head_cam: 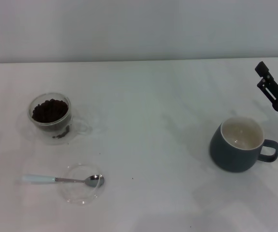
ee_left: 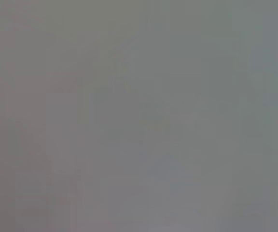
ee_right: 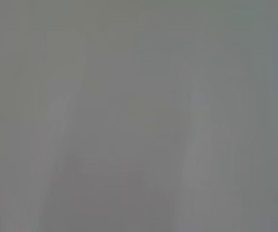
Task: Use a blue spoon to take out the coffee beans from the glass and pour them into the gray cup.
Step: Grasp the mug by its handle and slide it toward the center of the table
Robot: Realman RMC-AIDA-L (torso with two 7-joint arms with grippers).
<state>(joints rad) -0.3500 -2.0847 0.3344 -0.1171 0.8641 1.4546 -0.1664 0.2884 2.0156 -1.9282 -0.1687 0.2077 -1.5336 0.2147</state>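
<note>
Head view: nothing scooped yet, blue spoon (head_cam: 57,179) untouched, glass (head_cam: 51,117) full of coffee beans (head_cam: 49,110), gray cup (head_cam: 239,144) empty below the right claw (head_cam: 273,87), grip unreadable.

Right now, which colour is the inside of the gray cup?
Cream-white inside the gray cup, seen best in the head view.

Head view: bright, even, diffuse light, slightly soft focus. White desk (head_cam: 144,145) shows only faint shadows beside the gray cup (head_cam: 239,145) and glass (head_cam: 50,117). Small glint on the spoon (head_cam: 76,180) bowl. Both wrist views: uniform gray blur, nothing resolvable.
</note>
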